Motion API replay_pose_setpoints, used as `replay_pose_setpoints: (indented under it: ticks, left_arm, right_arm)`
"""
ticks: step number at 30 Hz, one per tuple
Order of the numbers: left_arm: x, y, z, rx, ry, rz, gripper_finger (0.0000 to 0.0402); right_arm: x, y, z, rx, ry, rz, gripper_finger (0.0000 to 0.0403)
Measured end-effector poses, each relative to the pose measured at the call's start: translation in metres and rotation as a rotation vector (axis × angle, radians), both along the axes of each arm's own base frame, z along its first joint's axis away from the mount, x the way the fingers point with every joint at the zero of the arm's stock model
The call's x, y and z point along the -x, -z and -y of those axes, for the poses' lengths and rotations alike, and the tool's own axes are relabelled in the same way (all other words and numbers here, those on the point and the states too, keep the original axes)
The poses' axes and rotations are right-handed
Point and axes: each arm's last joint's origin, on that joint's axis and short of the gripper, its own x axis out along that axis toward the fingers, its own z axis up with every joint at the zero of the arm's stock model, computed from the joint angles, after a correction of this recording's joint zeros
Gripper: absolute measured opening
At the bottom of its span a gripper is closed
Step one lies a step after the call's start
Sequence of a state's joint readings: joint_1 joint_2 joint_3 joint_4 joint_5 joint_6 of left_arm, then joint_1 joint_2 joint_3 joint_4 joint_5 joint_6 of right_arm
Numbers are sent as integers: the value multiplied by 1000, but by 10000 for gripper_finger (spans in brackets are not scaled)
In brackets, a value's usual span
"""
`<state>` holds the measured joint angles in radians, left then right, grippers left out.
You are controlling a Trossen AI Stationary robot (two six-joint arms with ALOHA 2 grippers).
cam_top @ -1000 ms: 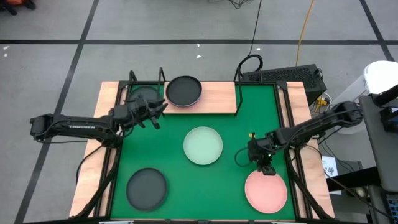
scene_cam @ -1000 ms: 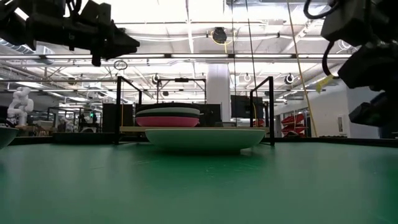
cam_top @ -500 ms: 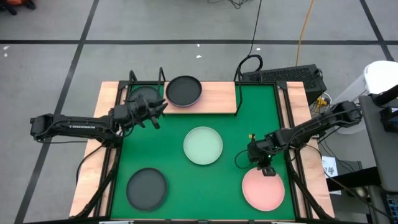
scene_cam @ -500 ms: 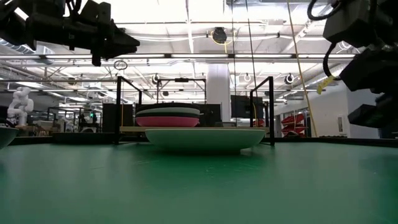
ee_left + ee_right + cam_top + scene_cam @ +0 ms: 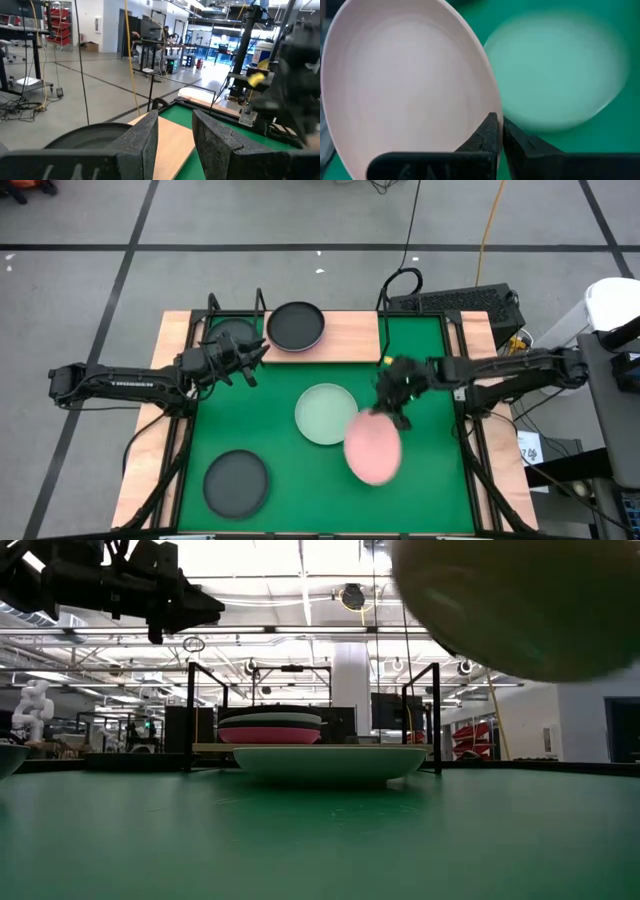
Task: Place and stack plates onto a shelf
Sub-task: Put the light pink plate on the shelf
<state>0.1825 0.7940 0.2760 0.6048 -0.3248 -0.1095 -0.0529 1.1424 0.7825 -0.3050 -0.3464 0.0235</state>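
Note:
My right gripper (image 5: 393, 412) is shut on a light pink plate (image 5: 372, 446) and holds it above the green mat. From above, the pink plate overlaps the right near edge of a pale green plate (image 5: 324, 413) lying at the mat's middle. The shelf (image 5: 345, 337) stands at the far edge; a stack topped by a dark plate (image 5: 296, 326) sits on it, and another dark plate (image 5: 230, 335) lies at its left end. My left gripper (image 5: 175, 131) hovers open over that left end. A further dark plate (image 5: 236, 482) rests on the mat at near left. My right gripper pinches the pink plate's rim (image 5: 489, 111) between its two fingers, one on the inner face and one on the outer. The fingers slant down from the far right onto the plate's far edge. The plate is lifted clear of the mat, its underside (image 5: 520, 600) showing high in the low view.
The shelf's black wire posts (image 5: 436, 715) rise at its ends. The stack there shows a magenta plate (image 5: 268, 735) beneath others. A black device (image 5: 455, 302) and cables lie beyond the far right corner. Bare mat (image 5: 430, 480) lies at near right.
My right gripper has taken hold of the pink plate at near right, lifted it off the mat and carried it toward the table's left and far edge, up beside the pale green plate. The plate now hangs clear, high in the low view.

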Motion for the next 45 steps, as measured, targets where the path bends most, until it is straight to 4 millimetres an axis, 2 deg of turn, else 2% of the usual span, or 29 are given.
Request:
replay_pose_setpoints:
  ticks: [6, 11, 14, 17, 21, 28, 32, 37, 45]
  left_arm:
    - [0, 0, 0, -1, 0, 1, 123]
    - [0, -1, 0, -3, 0, 5, 123]
    - [0, -1, 0, -3, 0, 5, 123]
    - [0, -1, 0, -3, 0, 5, 123]
    - [0, -1, 0, -3, 0, 5, 123]
    - [0, 0, 0, -2, 0, 3, 123]
    - [0, 0, 0, -2, 0, 3, 123]
    - [0, 0, 0, -3, 1, 2, 123]
    - [0, 0, 0, -3, 1, 3, 123]
  right_arm:
    - [-24, -49, 57, 126, 167, 291, 1]
    - [-35, -72, 122, 220, 366, 342, 1]
    - [-39, -75, 165, 256, 462, 292, 0]
    - [-40, -67, 204, 279, 511, 177, 0]
    - [-40, -54, 241, 286, 503, 32, 0]
    - [-41, -31, 269, 342, 456, -128, 0]
    - [-40, -16, 274, 415, 445, -244, 0]
    - [-43, -4, 277, 443, 427, -304, 0]
    - [-42, -3, 280, 514, 460, -348, 1]
